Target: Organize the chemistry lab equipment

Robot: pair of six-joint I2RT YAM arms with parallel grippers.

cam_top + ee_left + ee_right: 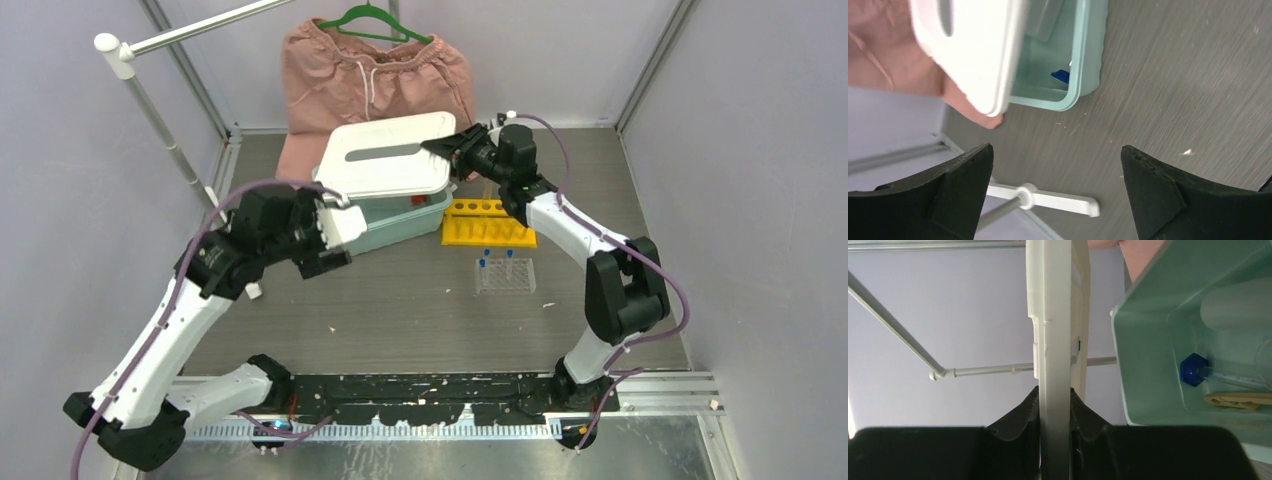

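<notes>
My right hand (1054, 395) is pinched tight on the edge of the white lid (385, 155), a smooth, flat plastic slab with rounded corners and one long recessed grip. It sits askew over the teal plastic bin (400, 225), leaving the bin partly uncovered. My left hand (1057, 155) is spread wide and holds nothing, hovering over the grey wood-grain worktop (400, 310) at the bin's 7 o'clock.

In the bin I count one clear blue-capped tube (1228, 376) and one pale wooden stick (1238, 399) just beside it (a whitish cylinder and something red also show).

At the bin's 3 o'clock stands one yellow rack (488, 222). At the bin's 4 o'clock is one clear rack (505, 277) holding three upright blue-capped tubes (509, 255). Pink fabric shorts (375, 75) hang at 12 o'clock.
</notes>
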